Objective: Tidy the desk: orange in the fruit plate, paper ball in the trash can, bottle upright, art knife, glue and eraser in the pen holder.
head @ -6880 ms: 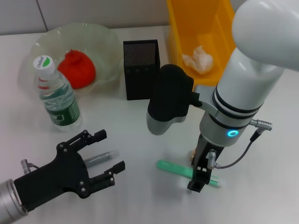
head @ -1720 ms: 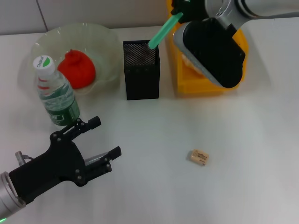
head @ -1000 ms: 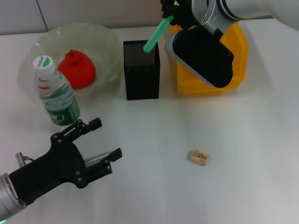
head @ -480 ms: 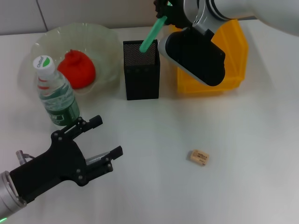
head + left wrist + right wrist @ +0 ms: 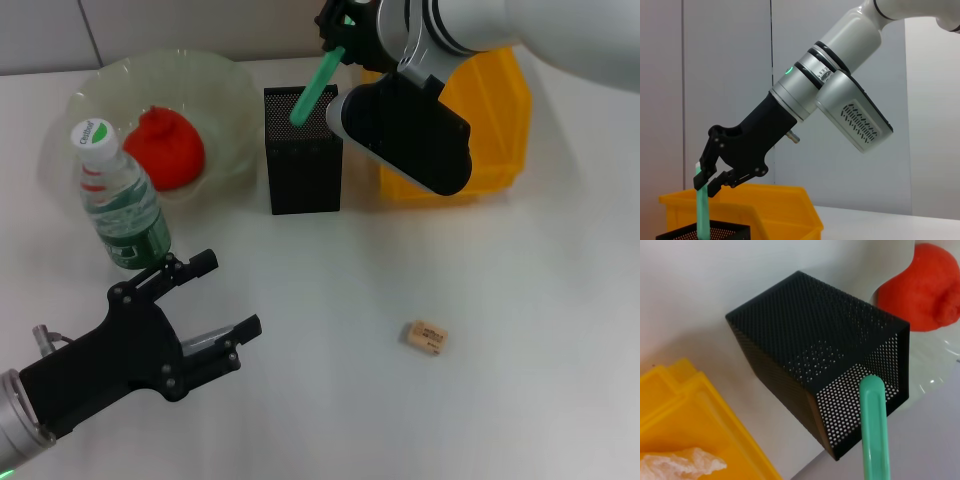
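My right gripper (image 5: 335,25) is shut on the green art knife (image 5: 312,80) and holds it tilted, its lower end at the open top of the black mesh pen holder (image 5: 303,150). The right wrist view shows the knife (image 5: 874,430) over the holder's mouth (image 5: 815,340). The orange (image 5: 163,148) lies in the pale green fruit plate (image 5: 220,80). The bottle (image 5: 120,205) stands upright. The eraser (image 5: 427,337) lies on the table. The paper ball (image 5: 675,462) lies in the yellow trash can (image 5: 500,120). My left gripper (image 5: 228,294) is open over a grey tube, probably the glue (image 5: 205,342).
The right arm's black and white wrist housing (image 5: 405,130) hangs in front of the trash can beside the pen holder. The left wrist view shows the right gripper (image 5: 707,180) with the knife (image 5: 701,210) above the holder (image 5: 705,232).
My right gripper has carried the art knife leftward from over the trash can to the pen holder's opening. The left arm has barely moved.
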You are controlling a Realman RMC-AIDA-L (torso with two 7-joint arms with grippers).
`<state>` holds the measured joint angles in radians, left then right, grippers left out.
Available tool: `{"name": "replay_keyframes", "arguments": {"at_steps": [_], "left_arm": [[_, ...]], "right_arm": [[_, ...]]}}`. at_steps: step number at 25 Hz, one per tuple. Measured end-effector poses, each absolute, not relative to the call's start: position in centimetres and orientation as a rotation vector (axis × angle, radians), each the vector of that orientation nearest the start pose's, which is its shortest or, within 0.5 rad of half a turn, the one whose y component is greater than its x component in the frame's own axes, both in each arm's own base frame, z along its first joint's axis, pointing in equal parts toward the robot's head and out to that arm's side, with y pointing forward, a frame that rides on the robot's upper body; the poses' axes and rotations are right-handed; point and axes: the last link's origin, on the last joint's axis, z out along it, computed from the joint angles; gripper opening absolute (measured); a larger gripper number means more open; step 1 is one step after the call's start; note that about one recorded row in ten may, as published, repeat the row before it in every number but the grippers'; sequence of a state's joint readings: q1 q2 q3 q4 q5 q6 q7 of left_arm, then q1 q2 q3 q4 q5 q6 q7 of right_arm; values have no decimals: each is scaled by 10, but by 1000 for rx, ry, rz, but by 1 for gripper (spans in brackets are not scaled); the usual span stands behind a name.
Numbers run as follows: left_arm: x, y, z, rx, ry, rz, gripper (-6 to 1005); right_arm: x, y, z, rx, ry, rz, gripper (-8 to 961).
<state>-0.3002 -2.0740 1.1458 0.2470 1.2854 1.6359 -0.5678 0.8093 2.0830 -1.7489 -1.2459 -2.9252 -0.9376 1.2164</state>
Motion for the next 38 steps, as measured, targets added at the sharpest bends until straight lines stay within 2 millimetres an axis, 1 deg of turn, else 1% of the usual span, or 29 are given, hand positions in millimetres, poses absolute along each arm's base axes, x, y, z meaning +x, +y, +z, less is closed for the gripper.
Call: {"name": "replay_keyframes", "arguments": {"at_steps": [16, 26, 29, 31, 32, 33, 34, 36, 37, 38], "left_arm": [[-288, 231, -50, -2465, -209, -1053, 742], [-288, 231, -50, -2465, -209, -1053, 740], [-288, 231, -50, -2465, -209, -1053, 740], [-288, 231, -50, -2465, -209, -1054, 739], [-287, 231, -50, -2466, -206, -1059, 739], [-287, 231, -50, -2466, -206, -1060, 739], [-287, 230, -50, -2467, -204, -1063, 739], [-286, 230, -49, -2467, -200, -1072, 738], [-286, 230, -49, -2467, -196, -1079, 738], [-286, 230, -49, -2467, -196, -1079, 738]], "right_arm": [[84, 426, -45, -1972, -1634, -1036, 164], [82, 426, -45, -1981, -1620, -1030, 285], [77, 425, -44, -1981, -1599, -1009, 284], [67, 423, -38, -1988, -1549, -970, 284], [54, 419, -28, -2005, -1473, -918, 283], [54, 419, -28, -2005, -1473, -918, 283], [49, 417, -23, -2017, -1430, -892, 283], [39, 413, -7, -2025, -1312, -812, 282], [30, 411, 14, -2015, -1162, -704, 282], [30, 411, 14, -2015, -1162, -704, 283]]}}
